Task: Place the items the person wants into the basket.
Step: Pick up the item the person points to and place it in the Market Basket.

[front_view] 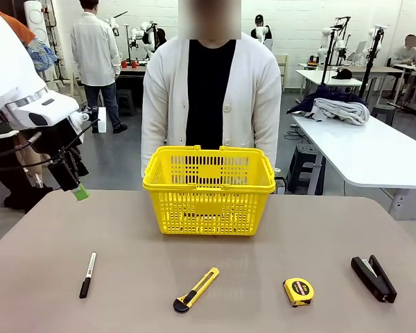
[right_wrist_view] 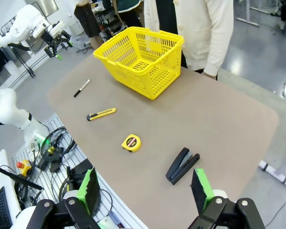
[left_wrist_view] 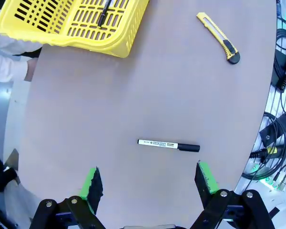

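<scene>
The yellow basket (front_view: 208,191) stands at the table's far middle, in front of the person (front_view: 209,97) in a white cardigan. Inside the basket lies a thin black pen (left_wrist_view: 104,12). The white-labelled black marker (front_view: 88,275) rests on the near left of the table. The black stapler (front_view: 374,278) lies at the near right. My left gripper (front_view: 80,191) hangs open above the table's left edge, and its wrist view shows the marker (left_wrist_view: 168,145) just beyond its green pads (left_wrist_view: 93,181). My right gripper (right_wrist_view: 145,188) is open, held high with the stapler (right_wrist_view: 182,165) ahead of it.
A yellow-and-black utility knife (front_view: 195,289) and a yellow tape measure (front_view: 298,291) lie near the front edge between marker and stapler. Cables and equipment (right_wrist_view: 52,148) sit below the table's near side. Other tables stand behind the person.
</scene>
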You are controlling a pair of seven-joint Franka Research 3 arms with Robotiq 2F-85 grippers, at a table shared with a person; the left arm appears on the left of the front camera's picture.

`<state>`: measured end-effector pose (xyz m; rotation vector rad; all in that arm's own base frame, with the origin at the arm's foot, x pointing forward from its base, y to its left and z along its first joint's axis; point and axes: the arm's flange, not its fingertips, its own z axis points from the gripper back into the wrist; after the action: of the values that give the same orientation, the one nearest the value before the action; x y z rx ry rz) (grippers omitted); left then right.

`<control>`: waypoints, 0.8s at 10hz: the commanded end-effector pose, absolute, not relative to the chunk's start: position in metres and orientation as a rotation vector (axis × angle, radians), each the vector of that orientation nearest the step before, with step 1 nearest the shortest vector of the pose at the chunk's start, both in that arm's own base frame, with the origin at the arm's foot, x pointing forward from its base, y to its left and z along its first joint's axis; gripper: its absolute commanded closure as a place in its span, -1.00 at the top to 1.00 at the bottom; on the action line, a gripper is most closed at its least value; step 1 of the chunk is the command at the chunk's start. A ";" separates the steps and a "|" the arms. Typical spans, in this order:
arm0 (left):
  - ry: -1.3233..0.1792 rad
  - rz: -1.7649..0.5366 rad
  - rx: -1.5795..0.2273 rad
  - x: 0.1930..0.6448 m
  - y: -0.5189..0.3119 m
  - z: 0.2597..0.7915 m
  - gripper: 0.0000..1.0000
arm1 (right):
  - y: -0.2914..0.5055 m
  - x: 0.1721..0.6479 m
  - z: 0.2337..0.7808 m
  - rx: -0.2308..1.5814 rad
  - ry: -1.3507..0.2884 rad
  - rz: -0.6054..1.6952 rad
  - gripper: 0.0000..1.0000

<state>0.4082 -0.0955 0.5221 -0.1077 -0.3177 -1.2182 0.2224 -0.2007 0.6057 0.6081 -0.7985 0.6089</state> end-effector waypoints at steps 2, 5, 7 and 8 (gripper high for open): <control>-0.315 -1.216 -0.103 0.407 -0.095 0.523 1.00 | -0.202 0.223 0.607 0.620 -0.813 0.626 1.00; -0.315 -1.216 -0.103 0.407 -0.095 0.523 1.00 | -0.202 0.223 0.607 0.620 -0.813 0.626 1.00; -0.315 -1.216 -0.103 0.407 -0.095 0.523 1.00 | -0.202 0.223 0.607 0.620 -0.813 0.626 1.00; -0.315 -1.216 -0.103 0.407 -0.095 0.523 1.00 | -0.202 0.223 0.607 0.620 -0.813 0.626 1.00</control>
<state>0.4082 -0.0955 0.5222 -0.1076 -0.3178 -1.2182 0.2224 -0.2008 0.6057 0.6079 -0.7986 0.6093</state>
